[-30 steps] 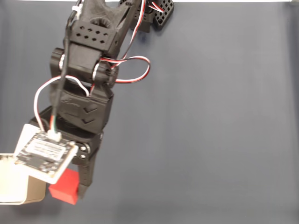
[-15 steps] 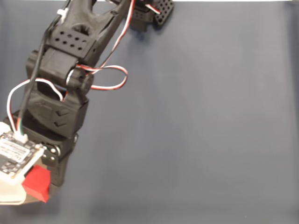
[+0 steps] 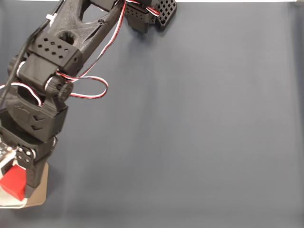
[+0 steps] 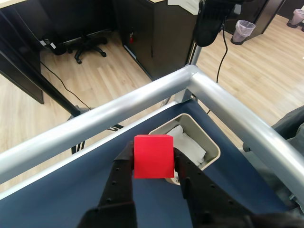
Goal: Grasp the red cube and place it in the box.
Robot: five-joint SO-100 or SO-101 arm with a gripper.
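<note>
The red cube sits clamped between my gripper's two black fingers in the wrist view, held in the air. Just beyond it lies the box, beige with a white inside, near the table's corner. In the fixed view the red cube shows at the far lower left under my black arm, above the box, whose tan corner sticks out below the gripper. Most of the box is hidden there by the arm and the frame edge.
A dark blue table mat stretches open to the right of the arm in the fixed view. A thick metal rail borders the table corner behind the box in the wrist view. Beyond the rail are a wood floor and office furniture.
The arm has swung to the left with the red cube in its fingers, from beside the box to above it. The grip has stayed shut.
</note>
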